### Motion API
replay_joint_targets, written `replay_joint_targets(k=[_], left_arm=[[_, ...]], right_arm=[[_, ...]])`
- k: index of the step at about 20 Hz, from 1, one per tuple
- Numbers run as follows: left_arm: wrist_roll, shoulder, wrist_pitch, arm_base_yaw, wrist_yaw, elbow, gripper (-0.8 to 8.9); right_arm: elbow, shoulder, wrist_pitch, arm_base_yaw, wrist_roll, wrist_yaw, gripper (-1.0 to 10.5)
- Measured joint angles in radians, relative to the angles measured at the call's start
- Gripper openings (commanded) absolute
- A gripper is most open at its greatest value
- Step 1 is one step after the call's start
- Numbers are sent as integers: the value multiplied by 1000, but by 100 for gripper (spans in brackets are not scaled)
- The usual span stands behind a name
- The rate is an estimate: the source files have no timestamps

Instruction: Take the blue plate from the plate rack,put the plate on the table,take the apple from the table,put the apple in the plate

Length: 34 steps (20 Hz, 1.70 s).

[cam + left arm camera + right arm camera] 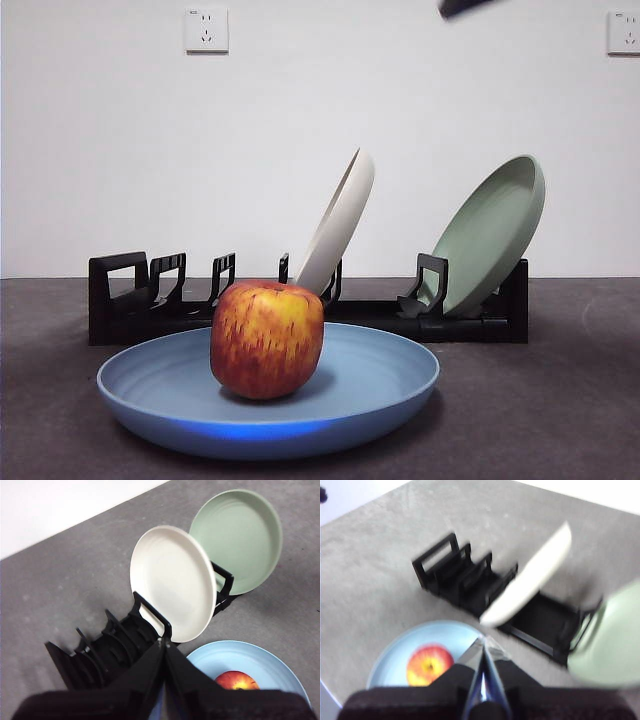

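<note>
Front view is showing the scene level across the dark grey table (560, 400). At nine o'clock, the empty slots of the black plate rack (130, 300) are standing along the back. Toward the centre, the blue plate (380, 385) is lying flat on the table in front of the rack, and the apple (266, 338) is sitting upright inside it, slightly toward nine o'clock of the plate's middle. Behind it, a cream-white plate (340, 225) is leaning in the rack, and at three o'clock a sage-green plate (495, 230) is leaning too.

By the look of it, the task is finished, so the step in hand is retreating. Doing it well means lifting both arms straight away, keeping clear of the leaning plates and leaving the apple undisturbed.

The left gripper (164, 647) is hanging high over the rack, jaws pressed together and holding nothing. The right gripper (482, 647) is also hanging high, above the blue plate's far edge, jaws closed and empty; its picture is blurred. Only a dark tip (465, 7) is showing at one o'clock.
</note>
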<state>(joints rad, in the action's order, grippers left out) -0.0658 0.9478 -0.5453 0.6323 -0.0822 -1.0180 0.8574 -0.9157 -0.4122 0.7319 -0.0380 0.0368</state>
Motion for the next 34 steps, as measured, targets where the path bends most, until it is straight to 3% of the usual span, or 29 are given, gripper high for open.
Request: replay_joint_targets(k=[2, 6, 9, 11, 22, 27, 30, 34], left_arm=[[35, -52, 141, -42, 66, 171, -9], [124, -99, 367, -61, 78, 454, -9], [155, -106, 476, -61, 102, 493, -4], [166, -114, 532, -61, 177, 488, -3], [171, -125, 494, -60, 187, 487, -3], [109, -368, 367, -69, 187, 488, -3], [15, -532, 269, -140, 188, 494, -3], [-25, -698, 287, -326, 187, 596, -3]], right_arm=[[-118, 50, 76, 0, -31, 0, -9], [-340, 141, 264, 0, -87, 2, -9], [-383, 132, 249, 0, -102, 70, 1], [-383, 132, 251, 0, -120, 71, 1], [-383, 132, 249, 0, -128, 71, 1], [-383, 132, 248, 0, -128, 71, 1], [-383, 132, 248, 0, -128, 71, 1], [-383, 132, 248, 0, -128, 71, 1]])
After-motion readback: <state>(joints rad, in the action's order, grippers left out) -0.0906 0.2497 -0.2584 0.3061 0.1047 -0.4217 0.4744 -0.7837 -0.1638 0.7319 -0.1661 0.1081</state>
